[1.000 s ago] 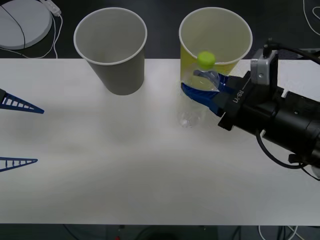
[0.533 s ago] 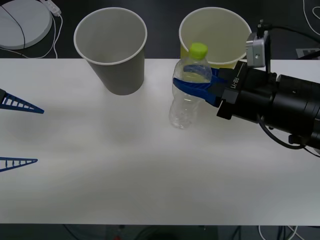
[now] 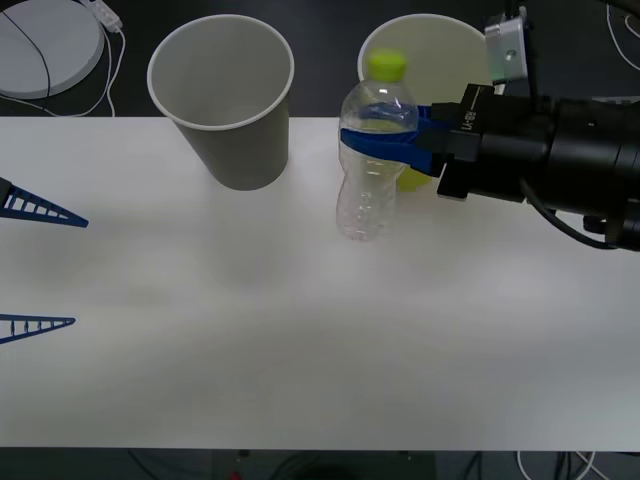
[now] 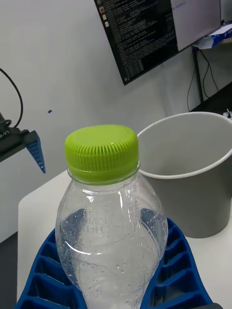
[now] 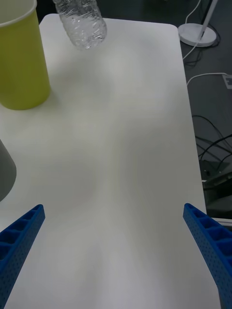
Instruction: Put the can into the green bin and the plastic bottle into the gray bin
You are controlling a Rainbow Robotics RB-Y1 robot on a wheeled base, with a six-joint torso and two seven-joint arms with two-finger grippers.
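Blue ribbed fingers of the right pincer (image 3: 385, 142) clamp the plastic bottle (image 3: 372, 160) around its upper body, holding it upright and clear of the white bench (image 3: 300, 320). Taking the gray bin (image 3: 225, 100) as landmark, the bottle hangs just to its right, in front of the green bin (image 3: 440, 60). Far left of the gray bin, the left pincer (image 3: 35, 265) waits spread wide.

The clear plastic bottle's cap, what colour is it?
Lime green, with a ribbed edge, on the clear plastic bottle; the cap shows best in the right wrist view.
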